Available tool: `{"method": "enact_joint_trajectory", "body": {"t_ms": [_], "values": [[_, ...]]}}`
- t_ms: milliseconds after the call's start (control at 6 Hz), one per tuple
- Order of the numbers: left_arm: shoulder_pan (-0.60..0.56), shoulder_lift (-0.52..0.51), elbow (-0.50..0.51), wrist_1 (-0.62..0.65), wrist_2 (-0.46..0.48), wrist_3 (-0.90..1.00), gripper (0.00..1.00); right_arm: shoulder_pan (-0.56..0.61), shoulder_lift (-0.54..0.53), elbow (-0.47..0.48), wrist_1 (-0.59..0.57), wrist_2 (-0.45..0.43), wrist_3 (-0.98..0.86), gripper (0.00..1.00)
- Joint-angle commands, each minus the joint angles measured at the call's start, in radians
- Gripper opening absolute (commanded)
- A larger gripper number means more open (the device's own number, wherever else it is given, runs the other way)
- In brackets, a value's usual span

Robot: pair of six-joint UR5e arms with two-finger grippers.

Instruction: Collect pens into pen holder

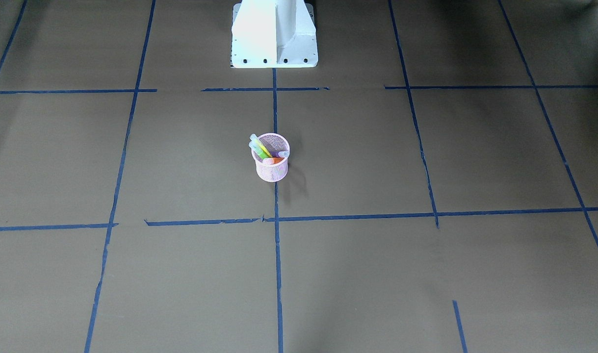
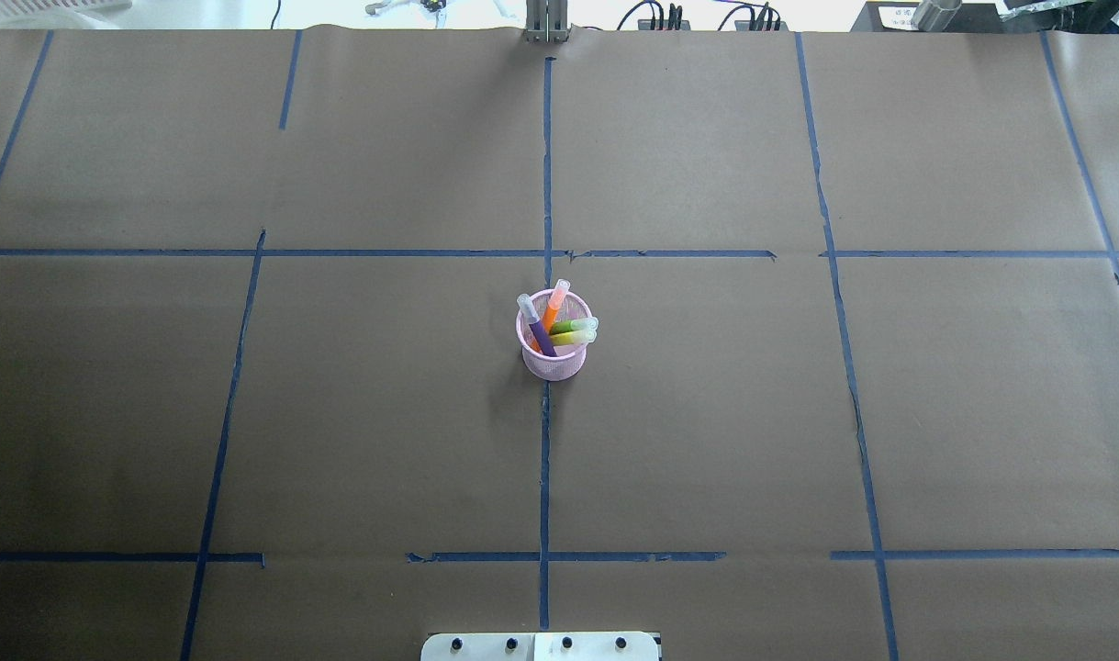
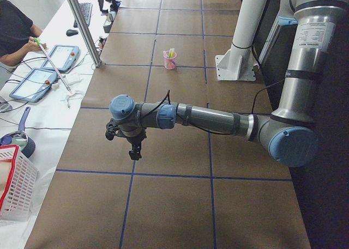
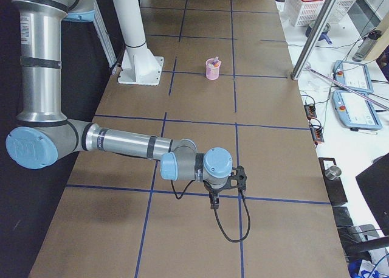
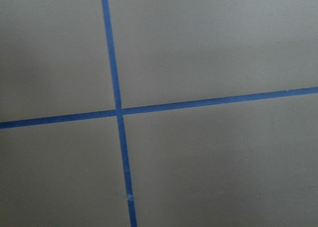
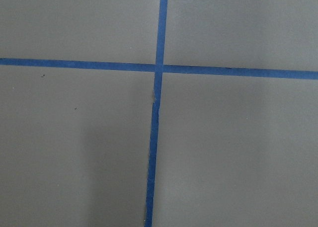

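Note:
The pink mesh pen holder [image 2: 552, 356] stands upright at the table's centre, on a blue tape line; it also shows in the front view as the pen holder [image 1: 272, 166]. Several pens lean inside it: a purple pen [image 2: 539, 330], an orange pen [image 2: 553, 308] and green pens [image 2: 574, 329]. No pen lies on the table. The left gripper [image 3: 134, 151] hangs over the left end of the table, far from the cup. My right gripper [image 4: 214, 202] hovers over the right end. Both show only in the side views, so I cannot tell their state. The wrist views show only brown paper and tape.
The white robot base [image 1: 274, 34] stands at the table's robot-side edge. A person [image 3: 13, 31] sits beside tablets [image 3: 38, 80] past the far edge, near a metal pole [image 3: 82, 25]. A white basket [image 3: 11, 189] sits off the left end.

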Motion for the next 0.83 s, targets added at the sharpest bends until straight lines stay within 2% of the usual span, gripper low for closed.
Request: {"method": "enact_joint_trajectory", "body": {"t_ms": [0, 333, 500, 667], "values": [[-0.004, 0.022, 0.007, -0.002, 0.000, 0.001, 1.00, 0.031, -0.002, 0.018, -0.006, -0.018, -0.054, 1.00], [-0.036, 0.010, -0.005, 0.009, 0.014, 0.001, 1.00, -0.022, 0.006, 0.130, -0.141, -0.042, -0.055, 1.00], [-0.050, 0.013, -0.014, 0.014, 0.013, 0.001, 1.00, -0.031, 0.009, 0.183, -0.213, -0.117, -0.056, 1.00], [-0.051, 0.021, -0.035, 0.020, 0.013, 0.001, 1.00, -0.033, -0.005, 0.187, -0.213, -0.151, -0.056, 1.00]]}}
